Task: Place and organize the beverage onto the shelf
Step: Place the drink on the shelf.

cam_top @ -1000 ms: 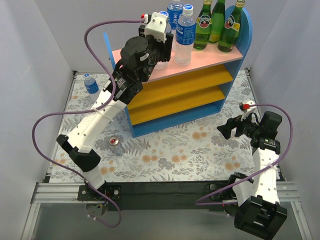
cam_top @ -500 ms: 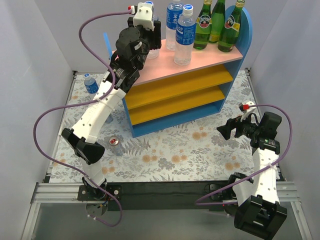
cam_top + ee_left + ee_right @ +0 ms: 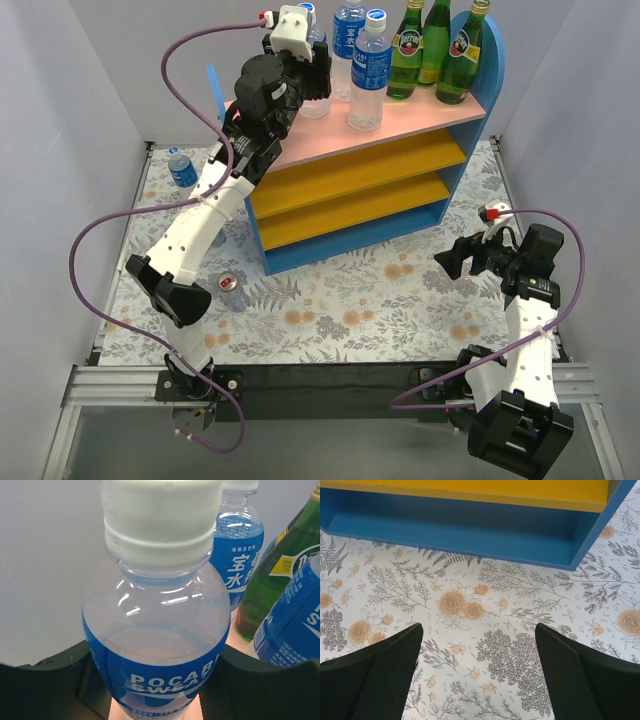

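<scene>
My left pincer (image 3: 159, 682) is clamped on a clear blue-labelled bottle (image 3: 157, 630) on the shelf's (image 3: 420, 115) pink top board. A second blue-labelled bottle (image 3: 239, 562) and a green bottle (image 3: 267, 597) crowd its right. My right pincer (image 3: 479, 680) gapes above the floral bench (image 3: 485, 610).

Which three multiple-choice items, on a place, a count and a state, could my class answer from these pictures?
1. Where does the silver-red can stand? A middle shelf; B floral table cover; C bottom shelf.
2. How many green glass bottles stand on the pink top board? A two; B four; C three.
3. Which gripper is open and empty? A left; B right; C both.
Key: 1B, it stands on the cover; 2C, three stand there; 3B, right gripper fingers gape over bare cover, left gripper clasps the Pocari Sweat bottle.
</scene>
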Available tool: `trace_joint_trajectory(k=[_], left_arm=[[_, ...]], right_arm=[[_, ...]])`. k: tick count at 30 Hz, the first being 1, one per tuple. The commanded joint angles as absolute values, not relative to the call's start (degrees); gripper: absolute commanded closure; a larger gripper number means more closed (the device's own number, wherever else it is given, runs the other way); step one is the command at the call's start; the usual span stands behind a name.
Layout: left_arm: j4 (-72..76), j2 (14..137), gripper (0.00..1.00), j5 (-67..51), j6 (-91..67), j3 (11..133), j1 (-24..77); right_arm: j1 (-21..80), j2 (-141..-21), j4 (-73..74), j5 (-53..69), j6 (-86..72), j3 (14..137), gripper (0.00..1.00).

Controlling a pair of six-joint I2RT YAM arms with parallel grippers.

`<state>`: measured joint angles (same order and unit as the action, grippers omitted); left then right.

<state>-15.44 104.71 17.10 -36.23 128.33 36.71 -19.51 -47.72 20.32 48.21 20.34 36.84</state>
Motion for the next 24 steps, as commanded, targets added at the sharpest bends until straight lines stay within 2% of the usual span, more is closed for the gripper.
trace_joint_trajectory(k=[1, 11, 17, 24], left_arm=[[-10.2, 103.9, 0.86, 15.8, -36.8, 131.6, 36.7], [-9.8, 105.3, 0.46, 15.6, -36.8, 131.8, 36.7], [-10.2, 105.6, 0.32, 16.0, -36.7, 131.9, 36.7], [-10.0, 104.6, 0.28, 15.7, -36.2, 132.0, 36.7]], right_arm=[[-19.9, -47.9, 18.4, 49.7, 20.8, 36.7, 0.02], [-20.2, -47.9, 18.4, 49.9, 20.7, 36.6, 0.02], [-20.3, -47.6, 18.5, 49.9, 20.7, 36.6, 0.02], [-20.6, -48.0, 18.5, 50.2, 20.7, 36.6, 0.02]])
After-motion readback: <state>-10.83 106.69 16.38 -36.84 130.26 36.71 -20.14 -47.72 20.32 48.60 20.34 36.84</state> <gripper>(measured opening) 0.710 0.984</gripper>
